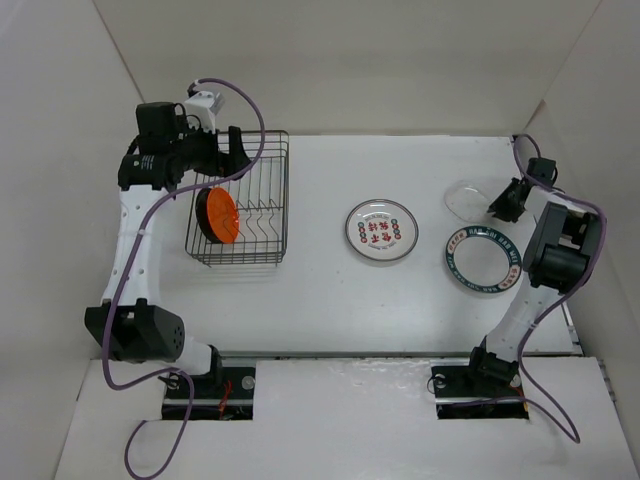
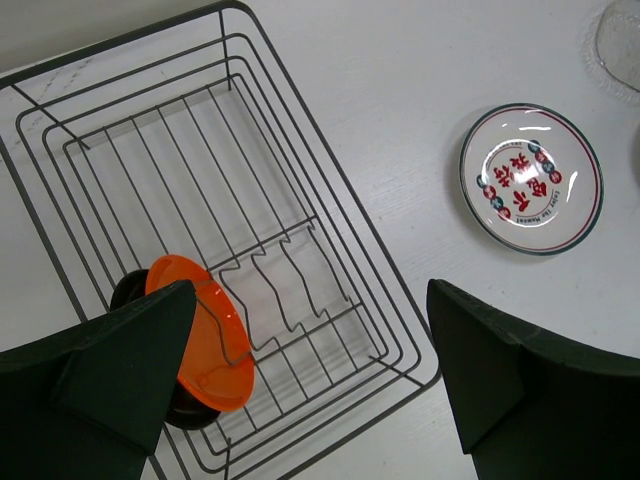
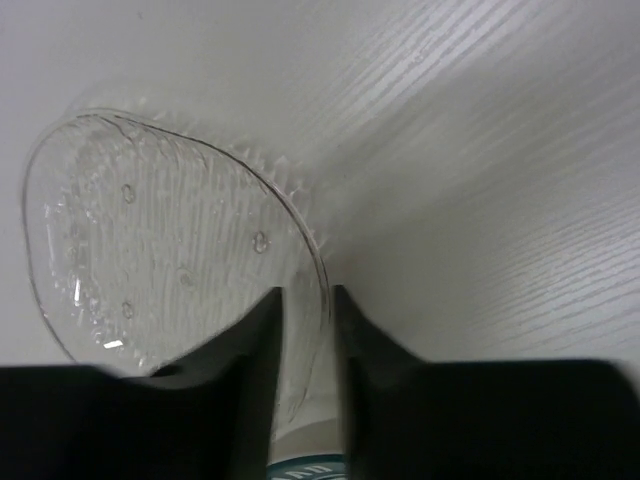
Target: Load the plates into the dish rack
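Observation:
The dish rack (image 1: 283, 200) stands at the left, with the small orange plate (image 1: 220, 215) on edge in its near end. In the left wrist view a small black plate (image 2: 125, 290) leans behind the orange plate (image 2: 215, 350). My left gripper (image 1: 235, 155) hovers wide open over the rack (image 2: 330, 160), holding nothing. The clear glass plate (image 1: 466, 198) lies at the far right. My right gripper (image 1: 497, 207) sits at its right edge. In the right wrist view the glass plate's (image 3: 150, 230) rim runs between the narrowed fingers of that gripper (image 3: 307, 295).
A white plate with red characters (image 1: 381, 230) lies flat mid-table, also seen in the left wrist view (image 2: 530, 178). The larger plate with the green patterned rim (image 1: 455, 255) lies just in front of the glass plate. White walls enclose the table on three sides.

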Tool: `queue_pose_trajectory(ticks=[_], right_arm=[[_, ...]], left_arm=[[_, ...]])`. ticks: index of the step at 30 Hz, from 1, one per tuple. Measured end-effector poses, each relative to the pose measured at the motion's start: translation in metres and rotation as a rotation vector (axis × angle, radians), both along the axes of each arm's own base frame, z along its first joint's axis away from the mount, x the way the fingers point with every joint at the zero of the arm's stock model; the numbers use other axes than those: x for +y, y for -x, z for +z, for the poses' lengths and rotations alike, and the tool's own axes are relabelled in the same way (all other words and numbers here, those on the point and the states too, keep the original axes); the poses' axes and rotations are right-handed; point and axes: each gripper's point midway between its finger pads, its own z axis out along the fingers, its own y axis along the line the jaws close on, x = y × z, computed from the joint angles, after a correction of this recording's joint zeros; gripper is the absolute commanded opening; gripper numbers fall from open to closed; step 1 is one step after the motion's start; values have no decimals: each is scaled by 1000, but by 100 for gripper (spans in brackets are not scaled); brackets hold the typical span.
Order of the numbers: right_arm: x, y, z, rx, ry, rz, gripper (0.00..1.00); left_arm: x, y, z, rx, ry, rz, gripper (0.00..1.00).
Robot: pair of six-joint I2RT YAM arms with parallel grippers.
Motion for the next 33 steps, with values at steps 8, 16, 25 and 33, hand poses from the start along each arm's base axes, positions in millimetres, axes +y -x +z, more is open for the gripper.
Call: queue_pose_trajectory(ticks=[8,16,25,33], right_arm=[[-5,0,5,40,3,-27,0],[54,-16,36,-68,8,16,0],[292,-59,209,-551,72,441,0],[369,-17,248,-696,-7,634,0]], left_arm=[[2,-4,-7,23,10,6,100],[1,-16,-18,56,14,6,100],[-57,-33,14,-24,106,-222,100],[-105,-45,7,5,182,-402,97]])
